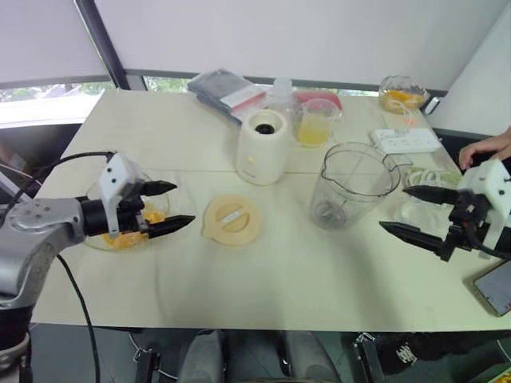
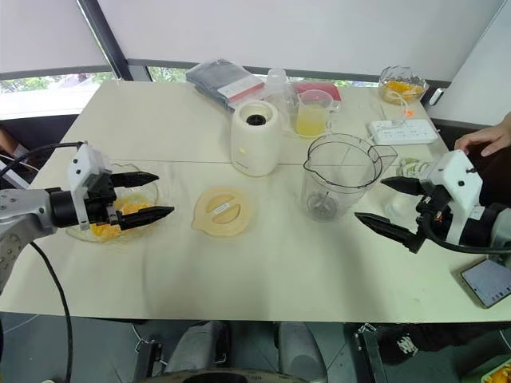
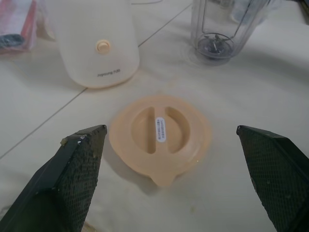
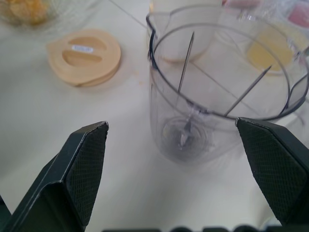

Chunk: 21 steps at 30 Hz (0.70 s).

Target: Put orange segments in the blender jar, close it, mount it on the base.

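**Spotter:** Where's the jar?

**Operator:** I see the blender jar point(image 2: 339, 171) upright on the table, uncapped and empty, with its blades bare at the bottom. Its lid point(image 2: 222, 211) lies flat to the jar's left, in front of the base point(image 2: 255, 137). The three sit apart from each other.

**Spotter:** And the fruit?

**Operator:** The orange segments point(image 1: 124, 238) are in a glass bowl point(image 2: 121, 169) on the table's left side. My left gripper point(image 2: 164, 193) hovers over that bowl, fingers spread wide and pointing toward the lid. It holds nothing.

**Spotter:** Right side?

**Operator:** My right gripper point(image 2: 370, 199) hangs just right of the jar, equally wide and empty. A measuring cup point(image 2: 313, 113) of yellow juice stands behind the jar. A power strip point(image 2: 403, 131) and a person's hand point(image 2: 487, 140) are farther right.
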Tool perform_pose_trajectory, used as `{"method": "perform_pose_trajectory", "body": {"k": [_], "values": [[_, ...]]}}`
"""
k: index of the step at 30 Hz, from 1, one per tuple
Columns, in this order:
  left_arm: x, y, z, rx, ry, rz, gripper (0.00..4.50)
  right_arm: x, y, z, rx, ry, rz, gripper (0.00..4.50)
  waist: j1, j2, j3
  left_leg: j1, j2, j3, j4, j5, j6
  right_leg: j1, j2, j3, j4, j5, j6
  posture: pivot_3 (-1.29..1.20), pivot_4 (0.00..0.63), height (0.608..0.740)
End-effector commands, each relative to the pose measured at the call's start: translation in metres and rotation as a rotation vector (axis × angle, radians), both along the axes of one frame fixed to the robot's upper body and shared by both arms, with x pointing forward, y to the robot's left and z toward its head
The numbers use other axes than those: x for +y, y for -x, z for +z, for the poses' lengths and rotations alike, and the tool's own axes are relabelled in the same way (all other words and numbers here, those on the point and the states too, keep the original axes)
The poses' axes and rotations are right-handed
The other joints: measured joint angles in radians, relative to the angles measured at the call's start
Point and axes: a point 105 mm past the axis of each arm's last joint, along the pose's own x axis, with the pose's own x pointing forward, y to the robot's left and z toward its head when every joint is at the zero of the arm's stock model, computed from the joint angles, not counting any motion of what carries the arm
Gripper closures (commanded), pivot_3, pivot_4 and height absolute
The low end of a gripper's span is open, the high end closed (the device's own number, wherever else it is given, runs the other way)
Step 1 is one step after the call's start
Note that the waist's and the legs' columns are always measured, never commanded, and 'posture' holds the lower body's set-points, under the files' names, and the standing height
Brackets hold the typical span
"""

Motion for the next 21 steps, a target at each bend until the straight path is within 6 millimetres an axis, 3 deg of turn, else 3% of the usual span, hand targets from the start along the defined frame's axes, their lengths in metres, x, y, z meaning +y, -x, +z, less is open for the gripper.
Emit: {"method": "perform_pose_trajectory", "body": {"k": [1,21], "values": [[-0.0011,0.0041,0.0128,-0.046,0.002,-0.022,0.0,0.0063,-0.0015,0.009,-0.033,0.004,0.016,0.06,0.0,0.0,0.0,0.0,0.0,0.0,0.0,0.0,0.0,0.0,0.0,0.0,0.0,0.0,0.0,0.0,0.15,0.74],[-0.0078,0.0081,0.0127,-0.018,0.002,-0.045,0.0,0.0161,-0.0028,0.0101,-0.044,-0.042,0.026,0.06,0.001,0.0,0.0,0.0,0.0,0.0,0.0,0.0,0.0,0.0,0.0,0.0,0.0,0.0,0.0,0.0,0.15,0.74]]}}
